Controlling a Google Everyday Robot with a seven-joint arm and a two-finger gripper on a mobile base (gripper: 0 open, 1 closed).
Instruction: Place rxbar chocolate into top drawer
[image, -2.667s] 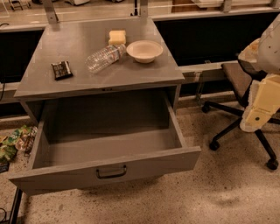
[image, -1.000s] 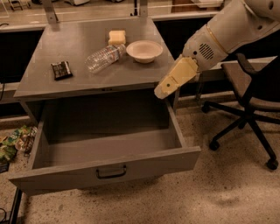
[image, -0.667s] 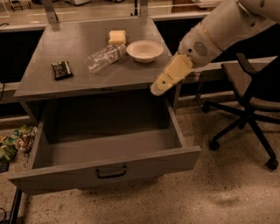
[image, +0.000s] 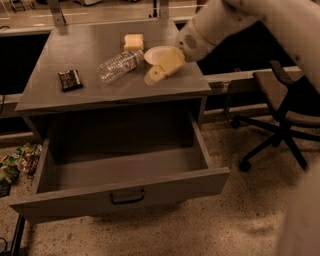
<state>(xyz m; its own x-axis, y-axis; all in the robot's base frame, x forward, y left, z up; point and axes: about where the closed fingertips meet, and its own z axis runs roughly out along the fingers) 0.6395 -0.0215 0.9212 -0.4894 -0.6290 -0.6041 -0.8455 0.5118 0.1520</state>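
The claw (image: 156, 74) (clenched or released, I cannot tell) hangs above the surface (image: 100, 95); rxbar chocolate (image: 70, 80) lies well left of it, top drawer (image: 75, 202) open below.

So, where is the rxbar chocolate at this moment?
In the camera view the rxbar chocolate lies on the left of the cabinet top, left of the plastic bottle; the gripper hangs right of that bottle.
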